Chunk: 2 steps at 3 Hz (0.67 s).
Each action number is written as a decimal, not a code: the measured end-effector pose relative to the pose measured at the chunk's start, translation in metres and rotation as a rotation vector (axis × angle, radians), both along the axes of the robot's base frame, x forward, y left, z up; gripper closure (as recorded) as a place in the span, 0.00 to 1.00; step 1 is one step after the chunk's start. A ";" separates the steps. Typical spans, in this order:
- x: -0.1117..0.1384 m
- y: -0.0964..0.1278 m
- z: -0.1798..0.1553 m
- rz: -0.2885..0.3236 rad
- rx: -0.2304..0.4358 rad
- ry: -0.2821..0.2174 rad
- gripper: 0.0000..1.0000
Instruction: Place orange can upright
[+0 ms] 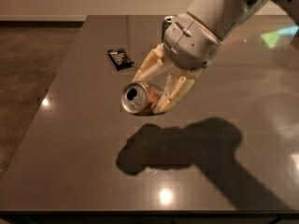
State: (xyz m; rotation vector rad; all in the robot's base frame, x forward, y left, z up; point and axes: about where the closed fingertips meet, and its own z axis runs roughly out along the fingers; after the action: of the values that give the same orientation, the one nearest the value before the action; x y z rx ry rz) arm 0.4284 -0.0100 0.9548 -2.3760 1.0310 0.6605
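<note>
Your claw [148,95] pinches the orange can [136,98] — tipped sideways above the surface [84,148], silver top toward you, body half hidden in the grip. Behind the arm [215,3], a green can [167,21] — only an edge shows. A dark packet [120,59] lies nearby.

Dark table [79,167] with black packet [120,59], green can [167,23]; above it, gripper [148,94] with orange can [136,98].

Over the table [70,148], the jaws hide much of the orange can [135,98].
</note>
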 end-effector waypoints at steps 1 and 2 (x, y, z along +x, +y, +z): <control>0.011 -0.003 0.011 -0.229 0.126 0.155 1.00; 0.023 -0.009 0.014 -0.435 0.235 0.268 1.00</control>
State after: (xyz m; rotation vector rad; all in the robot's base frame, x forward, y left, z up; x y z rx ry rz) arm 0.4510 -0.0186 0.9686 -1.8120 1.4387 0.8880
